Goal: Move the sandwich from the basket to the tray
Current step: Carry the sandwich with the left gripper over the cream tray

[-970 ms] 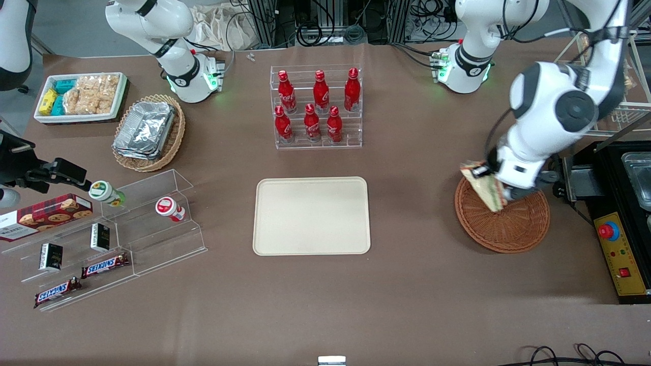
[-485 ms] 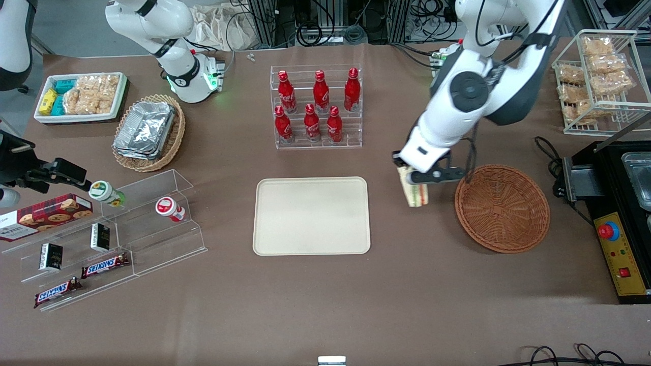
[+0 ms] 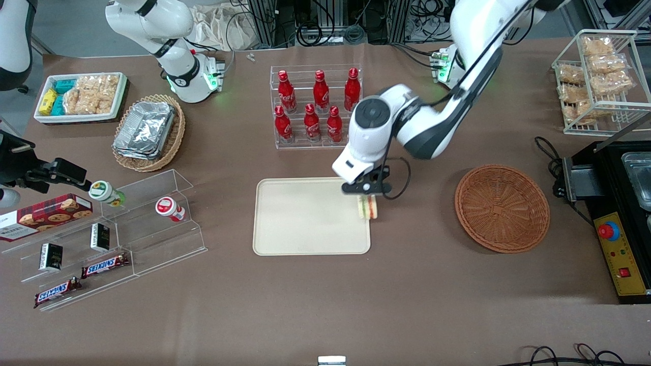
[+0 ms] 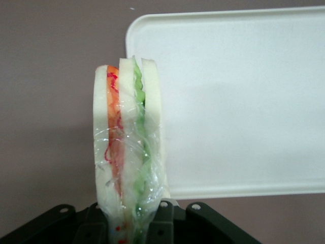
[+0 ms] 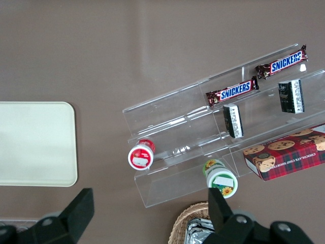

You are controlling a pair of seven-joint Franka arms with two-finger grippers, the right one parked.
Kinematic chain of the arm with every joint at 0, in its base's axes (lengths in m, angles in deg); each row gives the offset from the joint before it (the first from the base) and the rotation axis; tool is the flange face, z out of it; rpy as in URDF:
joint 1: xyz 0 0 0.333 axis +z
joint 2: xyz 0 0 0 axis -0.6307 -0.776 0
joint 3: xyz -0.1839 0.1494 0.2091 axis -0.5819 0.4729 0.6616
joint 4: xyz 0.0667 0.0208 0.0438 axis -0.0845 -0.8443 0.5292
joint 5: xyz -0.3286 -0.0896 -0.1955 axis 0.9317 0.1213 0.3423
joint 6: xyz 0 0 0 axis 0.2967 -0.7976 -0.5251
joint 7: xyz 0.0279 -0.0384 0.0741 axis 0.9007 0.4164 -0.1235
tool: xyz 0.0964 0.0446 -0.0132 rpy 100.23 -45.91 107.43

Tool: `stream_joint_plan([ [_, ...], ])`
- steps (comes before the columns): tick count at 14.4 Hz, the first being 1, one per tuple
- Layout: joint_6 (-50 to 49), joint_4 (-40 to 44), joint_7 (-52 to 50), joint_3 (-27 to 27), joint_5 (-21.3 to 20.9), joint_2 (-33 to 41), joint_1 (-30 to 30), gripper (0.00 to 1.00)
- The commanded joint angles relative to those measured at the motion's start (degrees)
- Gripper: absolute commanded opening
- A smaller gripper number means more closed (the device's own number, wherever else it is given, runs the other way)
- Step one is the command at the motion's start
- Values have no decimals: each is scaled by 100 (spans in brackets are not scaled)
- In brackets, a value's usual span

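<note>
The sandwich [image 3: 367, 207] is a plastic-wrapped wedge of pale bread with orange-red and green layers. It hangs from my gripper [image 3: 367, 195], which is shut on it, above the edge of the tray [image 3: 305, 216] that faces the basket. In the left wrist view the sandwich [image 4: 129, 147] stands upright between the black fingers [image 4: 163, 223], partly over the tray's corner [image 4: 228, 101] and partly over the brown table. The reddish-brown woven basket [image 3: 502, 207] lies toward the working arm's end of the table with nothing in it.
A clear rack of red bottles [image 3: 316, 107] stands farther from the front camera than the tray. A tan wicker basket with foil containers [image 3: 149, 132], a white bin of snacks [image 3: 81, 96] and clear tiered shelves with snack bars [image 3: 117, 239] lie toward the parked arm's end.
My gripper has carried the sandwich out of the basket and sideways toward the parked arm's end, from above the basket to the tray's nearest edge. The basket now holds nothing.
</note>
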Motion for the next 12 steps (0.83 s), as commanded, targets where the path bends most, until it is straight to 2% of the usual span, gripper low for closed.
stream_joint_plan([
  [1, -16, 770, 344, -8, -285, -942, -96, 0],
  [7, 511, 851, 275, 18, -311, -1454, -140, 0],
  [8, 512, 851, 266, 18, -303, -1454, -132, 24],
  [9, 512, 851, 283, 18, -303, -1454, -132, 67],
  [10, 512, 816, 327, 27, -329, -1454, -132, 100],
  [12, 512, 816, 362, 27, -329, -1454, -123, 100],
])
